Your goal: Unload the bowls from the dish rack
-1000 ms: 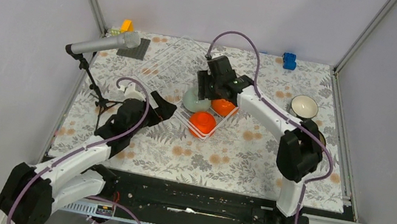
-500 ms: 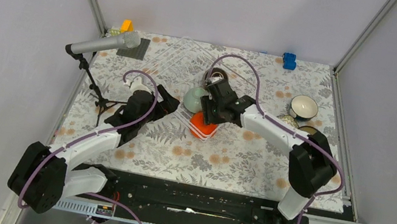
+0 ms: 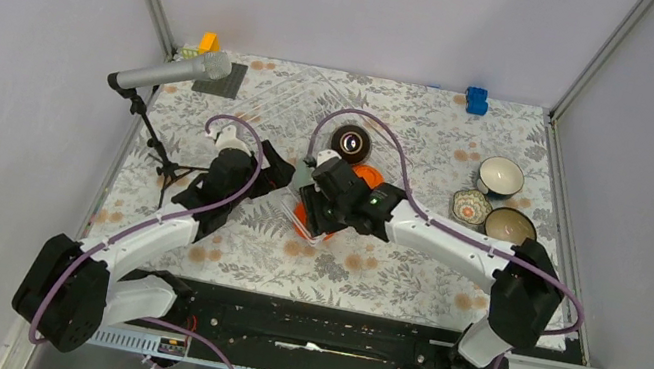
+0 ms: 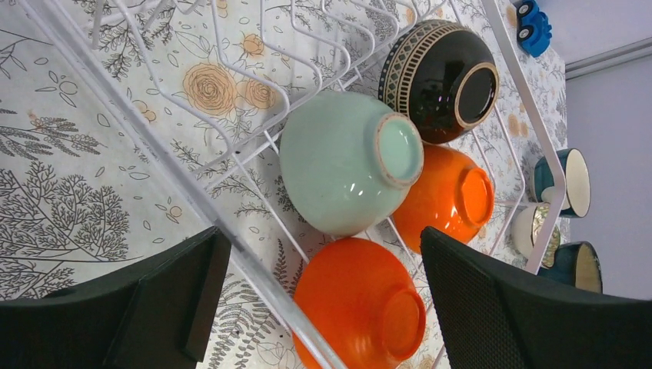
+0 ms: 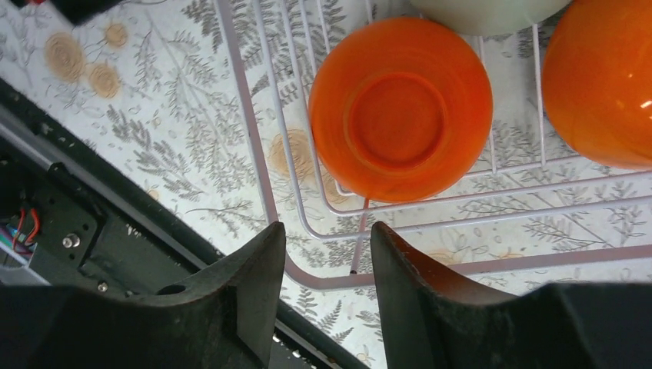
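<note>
1. Hovering, the right end effector (image 5: pixel 327 234) has its fingers parted with nothing between them. It sits over the near corner of the dish rack (image 5: pixel 244 131), just short of the near orange bowl (image 5: pixel 400 108).
2. Change: a second ago this arm reached deeper into the rack, over the mint bowl (image 4: pixel 346 161) and the second orange bowl (image 5: pixel 607 77). Now it is pulled back to the near corner, and no bowl came with it. It has just shifted the rack by that corner, leaving the near orange bowl in it.
3. The left end effector (image 4: pixel 323 234) is wide open and empty at the rack's left edge. That arm has barely moved over the last second.
4. Task state: four bowls are in the rack, all bottom-up: the mint, the two orange and the dark brown bowl (image 4: pixel 442 73). Three more bowls (image 3: pixel 500 176) stand close together on the right of the counter (image 3: pixel 390 267). Roughly half is left to do.
5. Views:
   - Top view: the right arm covers most of the near orange bowl, but only this view shows both arms and the three bowls set out.
   - Right wrist: the near orange bowl shows whole, foot ring up, but the dark brown bowl is out of frame.
   - Left wrist: this is the only view with all four racked bowls together.
</note>
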`<action>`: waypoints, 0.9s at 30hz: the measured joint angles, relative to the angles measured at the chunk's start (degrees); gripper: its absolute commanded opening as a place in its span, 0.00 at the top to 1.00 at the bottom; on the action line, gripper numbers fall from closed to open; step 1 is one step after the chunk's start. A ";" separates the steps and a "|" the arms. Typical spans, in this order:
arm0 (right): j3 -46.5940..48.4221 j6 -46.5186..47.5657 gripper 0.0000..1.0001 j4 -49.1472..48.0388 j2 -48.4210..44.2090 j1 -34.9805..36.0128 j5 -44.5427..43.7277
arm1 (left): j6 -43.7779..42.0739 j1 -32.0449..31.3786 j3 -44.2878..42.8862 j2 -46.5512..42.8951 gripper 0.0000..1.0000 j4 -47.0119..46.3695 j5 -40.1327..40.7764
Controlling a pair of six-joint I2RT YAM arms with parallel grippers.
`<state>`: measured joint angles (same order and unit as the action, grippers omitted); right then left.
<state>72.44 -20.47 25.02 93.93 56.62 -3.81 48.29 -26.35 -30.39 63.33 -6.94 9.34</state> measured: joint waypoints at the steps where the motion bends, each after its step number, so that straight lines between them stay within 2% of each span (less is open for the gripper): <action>1: 0.00 -0.20 0.49 -0.02 0.00 0.66 0.22 | -0.35 0.00 0.00 -0.11 0.01 0.11 0.02; 7: -0.46 -0.81 0.44 -0.48 -1.40 1.99 -1.25 | -1.40 0.00 0.00 -1.57 0.01 1.53 0.42; 13: 0.79 -0.42 0.40 -0.55 -3.43 -1.38 -2.71 | -2.40 0.00 -1.07 -4.85 0.03 5.55 0.26; 14: 1.05 -0.39 0.39 -0.83 -3.45 -2.71 -2.58 | -2.89 0.00 -1.97 -5.42 0.05 6.86 0.15; 17: 1.33 -0.59 0.26 -1.97 -3.48 -6.93 -2.05 | -3.93 0.00 -4.76 -6.64 0.09 9.40 -0.39; 20: 1.33 -1.66 0.22 -3.08 -3.45 -11.19 -1.16 | -5.14 0.00 -8.11 -6.29 0.16 10.91 -1.90; 23: 1.29 -3.91 0.14 -5.25 -3.43 -13.29 -0.15 | -6.80 -0.15 -12.24 -3.58 0.22 11.72 -3.80; 27: -0.81 -9.51 0.10 -12.31 -3.41 -15.17 2.40 | -9.60 -0.57 -17.68 3.04 0.28 12.92 -5.51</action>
<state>71.64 -29.98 12.71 90.52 41.45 -1.41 38.70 -26.92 -48.07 66.37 5.98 3.84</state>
